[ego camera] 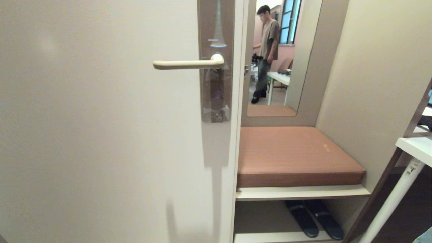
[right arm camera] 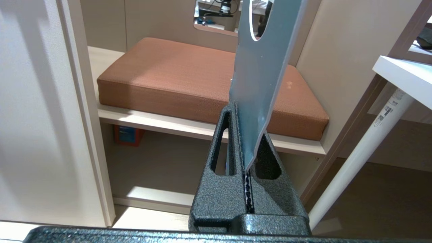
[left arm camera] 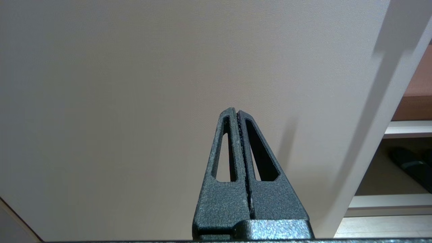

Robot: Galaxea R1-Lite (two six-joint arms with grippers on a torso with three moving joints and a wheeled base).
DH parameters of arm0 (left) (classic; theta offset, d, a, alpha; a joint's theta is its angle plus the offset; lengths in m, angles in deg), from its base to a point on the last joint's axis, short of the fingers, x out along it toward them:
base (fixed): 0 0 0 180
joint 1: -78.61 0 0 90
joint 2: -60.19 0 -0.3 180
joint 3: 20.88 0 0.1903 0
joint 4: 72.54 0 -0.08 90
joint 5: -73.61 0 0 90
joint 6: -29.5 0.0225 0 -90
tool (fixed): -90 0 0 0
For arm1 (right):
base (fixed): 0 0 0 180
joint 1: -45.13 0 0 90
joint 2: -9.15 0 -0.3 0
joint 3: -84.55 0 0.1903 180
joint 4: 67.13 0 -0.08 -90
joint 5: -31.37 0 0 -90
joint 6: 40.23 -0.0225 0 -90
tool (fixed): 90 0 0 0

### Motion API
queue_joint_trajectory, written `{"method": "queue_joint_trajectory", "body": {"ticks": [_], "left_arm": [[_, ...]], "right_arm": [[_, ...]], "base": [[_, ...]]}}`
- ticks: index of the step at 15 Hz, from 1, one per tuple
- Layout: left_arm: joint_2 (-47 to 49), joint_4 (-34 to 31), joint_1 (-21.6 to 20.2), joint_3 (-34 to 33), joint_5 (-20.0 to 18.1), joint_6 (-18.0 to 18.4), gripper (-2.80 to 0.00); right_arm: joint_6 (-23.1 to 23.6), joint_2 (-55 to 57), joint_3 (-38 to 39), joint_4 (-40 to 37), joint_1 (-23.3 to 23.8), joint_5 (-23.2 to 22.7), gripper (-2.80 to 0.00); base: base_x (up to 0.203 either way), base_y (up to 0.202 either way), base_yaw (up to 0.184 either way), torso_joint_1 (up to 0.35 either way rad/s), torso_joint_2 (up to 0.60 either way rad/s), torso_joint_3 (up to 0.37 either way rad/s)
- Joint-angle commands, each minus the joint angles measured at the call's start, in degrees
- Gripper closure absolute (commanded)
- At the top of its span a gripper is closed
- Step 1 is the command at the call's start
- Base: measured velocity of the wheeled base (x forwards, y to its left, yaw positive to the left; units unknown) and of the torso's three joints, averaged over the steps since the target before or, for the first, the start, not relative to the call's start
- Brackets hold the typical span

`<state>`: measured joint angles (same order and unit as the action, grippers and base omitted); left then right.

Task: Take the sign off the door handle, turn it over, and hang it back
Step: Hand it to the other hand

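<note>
Right hand (right arm camera: 243, 111), the sign (right arm camera: 261, 67) pinched upright.

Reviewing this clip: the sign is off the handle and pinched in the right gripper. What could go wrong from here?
1. The right gripper pinches the sign only by its lower edge, so the card may tilt or slip when it is turned over.
2. The sign's hole must thread over the free end of the door handle; neither gripper shows in the head view, so alignment could miss.
3. The left gripper is shut and would have to open to assist.

Brown cushion (ego camera: 297, 155) on bench shelf (ego camera: 300, 192); slippers (ego camera: 314, 219) below.
</note>
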<state>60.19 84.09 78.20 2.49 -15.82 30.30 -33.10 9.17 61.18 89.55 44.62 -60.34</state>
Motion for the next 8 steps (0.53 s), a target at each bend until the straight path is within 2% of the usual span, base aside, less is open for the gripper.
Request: {"method": "queue_joint_trajectory", "body": {"ticks": [1,8], "left_arm": [[0.0,0.0,-0.02,0.0,0.04,0.01,0.0],[0.0,-0.09,-0.02,0.0,0.04,0.17,0.0]], "right_arm": [[0.08,-0.02,0.0,0.04,-0.02,-0.05,0.0],[0.08,-0.02,0.0,0.04,-0.02,-0.05,0.0]], "base": [[0.0,0.0,0.0,0.0,0.0,0.0],[0.0,0.0,0.0,0.0,0.0,0.0]]}}
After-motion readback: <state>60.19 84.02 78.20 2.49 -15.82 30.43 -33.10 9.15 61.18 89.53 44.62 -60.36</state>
